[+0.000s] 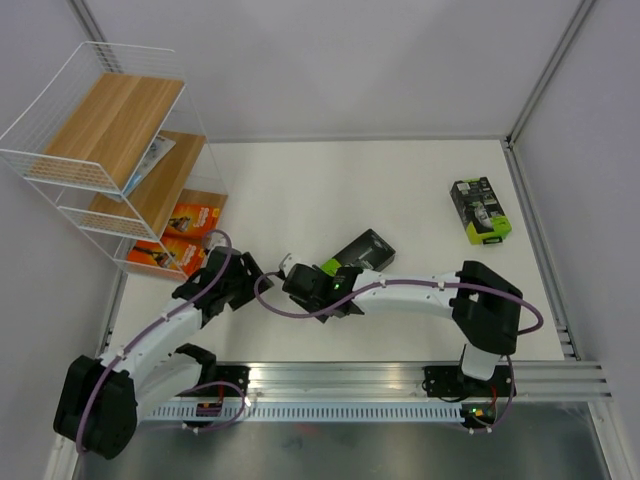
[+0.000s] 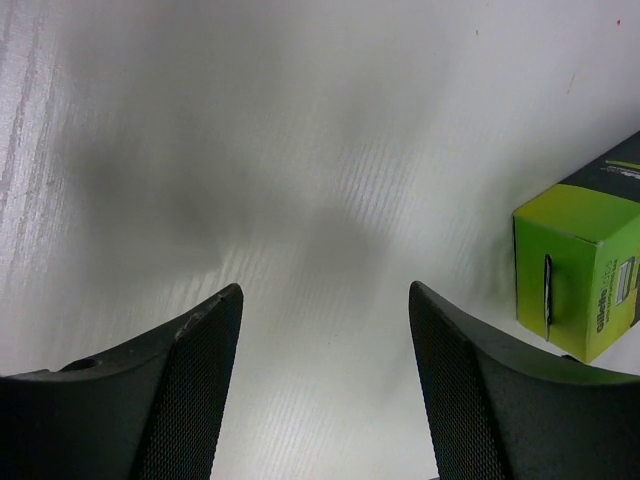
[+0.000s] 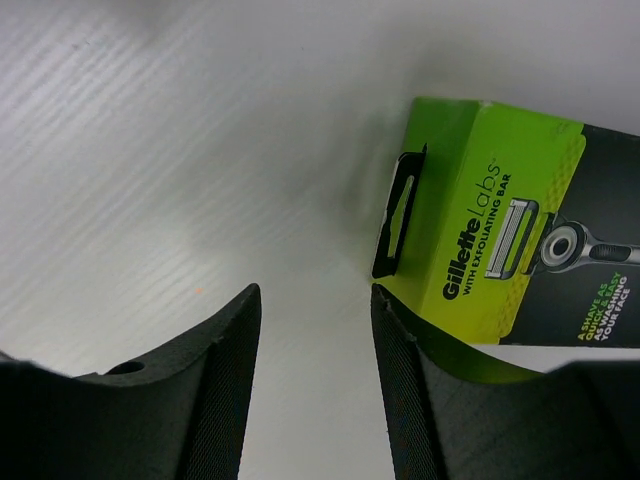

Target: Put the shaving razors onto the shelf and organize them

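Observation:
The shelf (image 1: 60, 165) stands at the far left. The flat white-blue pack (image 1: 152, 156) lies on its middle board. Two orange boxes (image 1: 190, 218) (image 1: 160, 255) lie on its lowest board. One black box with a lime-green top (image 1: 352, 256) lies flat at mid-table. My right gripper (image 1: 303, 283) is open and empty at that box's lime end; in the right wrist view the box (image 3: 490, 220) lies just outside the right finger (image 3: 400, 380). My left gripper (image 1: 252, 272) is open and empty over bare table, with the same box (image 2: 585, 270) off to its right. A second black-and-lime box (image 1: 480, 210) lies at the far right.
Grey walls close the table at the back and both sides. A metal rail (image 1: 400, 375) runs along the near edge by the arm bases. The two grippers are close together at the table's near middle.

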Motion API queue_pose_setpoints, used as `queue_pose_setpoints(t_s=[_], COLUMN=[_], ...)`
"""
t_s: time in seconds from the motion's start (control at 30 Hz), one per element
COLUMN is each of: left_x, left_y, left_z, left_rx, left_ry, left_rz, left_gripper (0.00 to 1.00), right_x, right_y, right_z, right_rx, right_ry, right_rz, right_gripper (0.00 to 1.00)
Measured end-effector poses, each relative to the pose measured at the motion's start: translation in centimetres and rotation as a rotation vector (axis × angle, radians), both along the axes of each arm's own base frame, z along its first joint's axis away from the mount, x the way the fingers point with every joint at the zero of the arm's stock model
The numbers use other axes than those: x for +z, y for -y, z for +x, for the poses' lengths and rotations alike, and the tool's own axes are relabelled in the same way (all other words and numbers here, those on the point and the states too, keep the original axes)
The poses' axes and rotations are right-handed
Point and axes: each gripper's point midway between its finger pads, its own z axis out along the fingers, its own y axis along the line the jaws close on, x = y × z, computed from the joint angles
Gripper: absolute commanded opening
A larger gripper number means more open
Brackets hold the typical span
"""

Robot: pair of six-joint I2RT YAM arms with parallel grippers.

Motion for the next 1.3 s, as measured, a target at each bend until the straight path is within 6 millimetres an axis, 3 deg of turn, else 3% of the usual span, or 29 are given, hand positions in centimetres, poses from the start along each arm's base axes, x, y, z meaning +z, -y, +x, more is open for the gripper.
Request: queue_pose_setpoints(t_s=[0.13,0.33,0.7,0.87,1.03,1.3], left_x=[0.2,0.1,0.0,0.0,0.1,0.1], left_y=[-0.3,-0.5,-0.4,-0.4,-0.3,-0.3], left_z=[-0.3,-0.7,-0.7,-0.7,-0.6,-0.5], left_rx=[0.009,0.012,0.009,0.008,0.008,0.009], left_ry=[0.025,0.036,0.036,0.038,0.043,0.045], left_rz=[-0.013,-0.019,-0.021,-0.023,-0.026,-0.028], left_gripper=[0.74,0.75,0.75,0.76,0.76,0.76], right_x=[-1.2,-0.4,-0.9,-0.4,0.7,0.1], right_y=[1.3,1.6,2.1,1.7,-0.1,-0.3], right_z=[0.4,2.0,3.0,2.9,2.4,1.9], right_rx=[0.001,-0.015,-0.014,-0.009,0.014,0.030], right_ry=[0.056,0.138,0.199,0.218,0.238,0.232], right_rz=[-0.113,-0.159,-0.228,-0.227,-0.185,-0.185], right_gripper=[0.54,0.53,0.48,0.48,0.48,0.46])
